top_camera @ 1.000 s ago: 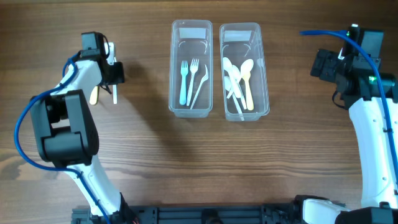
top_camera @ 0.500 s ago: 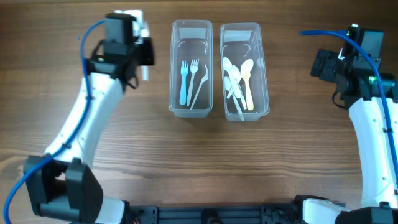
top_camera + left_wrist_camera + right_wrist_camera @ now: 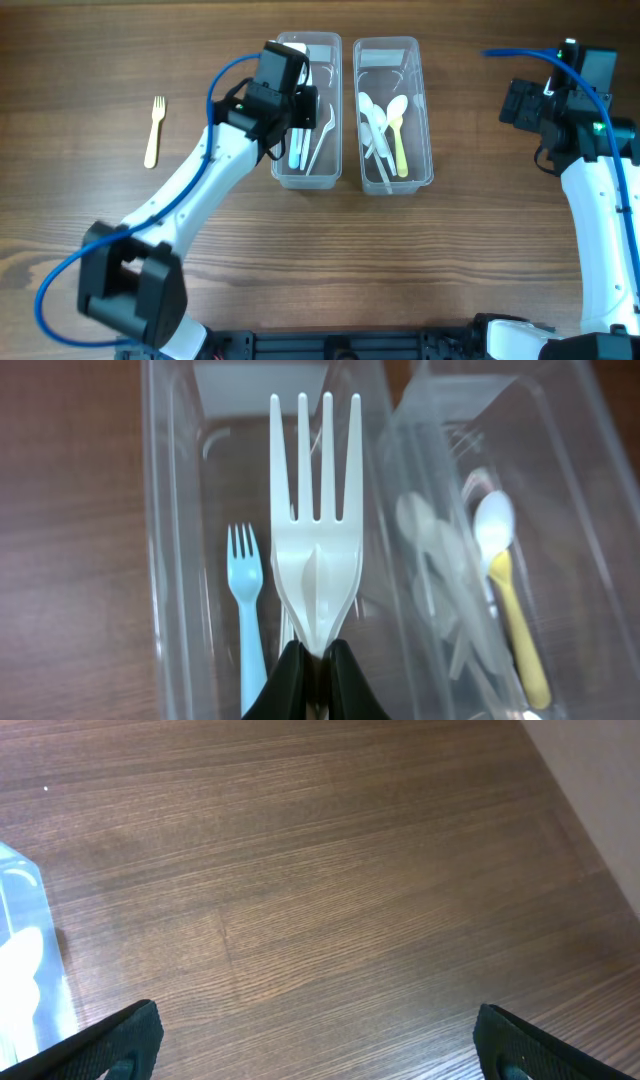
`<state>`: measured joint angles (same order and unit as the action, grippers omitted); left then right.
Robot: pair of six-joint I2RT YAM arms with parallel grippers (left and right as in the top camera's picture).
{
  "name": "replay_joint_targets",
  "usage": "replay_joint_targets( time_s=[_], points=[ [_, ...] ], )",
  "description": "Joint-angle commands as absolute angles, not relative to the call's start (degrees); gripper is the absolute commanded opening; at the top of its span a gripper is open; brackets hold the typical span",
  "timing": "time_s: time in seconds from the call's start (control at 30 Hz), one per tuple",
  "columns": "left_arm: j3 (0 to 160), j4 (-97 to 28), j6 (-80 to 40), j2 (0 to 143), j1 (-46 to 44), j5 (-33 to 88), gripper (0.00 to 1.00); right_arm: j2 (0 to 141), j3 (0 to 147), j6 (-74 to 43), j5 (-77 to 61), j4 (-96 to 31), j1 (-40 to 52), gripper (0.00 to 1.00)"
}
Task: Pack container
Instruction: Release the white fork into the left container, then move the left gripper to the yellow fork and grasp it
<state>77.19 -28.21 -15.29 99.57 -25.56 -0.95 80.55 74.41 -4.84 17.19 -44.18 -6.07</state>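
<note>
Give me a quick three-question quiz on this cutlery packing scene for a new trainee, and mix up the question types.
1. True or false: the left hand holds a white fork over the left container.
2. Fill in: the right container holds mostly ____.
3. Multiple choice: the yellow fork lies A) in the left container, B) on the table, C) in the right container.
Key: 1 true; 2 spoons; 3 B.

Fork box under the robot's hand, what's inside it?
A blue fork lies in the fork box. The left hand holds a white fork over it, hiding most of another white piece behind.
</note>
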Motion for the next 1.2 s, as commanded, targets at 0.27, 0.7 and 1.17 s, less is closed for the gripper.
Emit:
replay_joint_targets(
  time_s=[0.27, 0.7, 1.17],
  points=[
    [77.47, -24.56, -18.48, 107.02, -26.09, -0.45, 0.46, 80.4, 75.0, -4.58, 17.96, -44.16, -5.98, 1.0],
    [82.37, -33.74, -15.18, 95.96, -20.43, -9.5, 0.47, 80.42, 75.0, -4.56, 17.96, -44.16, -5.98, 1.0],
    [82.15, -41.1, -11.99, 98.24, 0.86, -21.32, 0.45, 80.4, 75.0, -4.56, 17.96, -44.16, -5.98, 1.0]
  ],
)
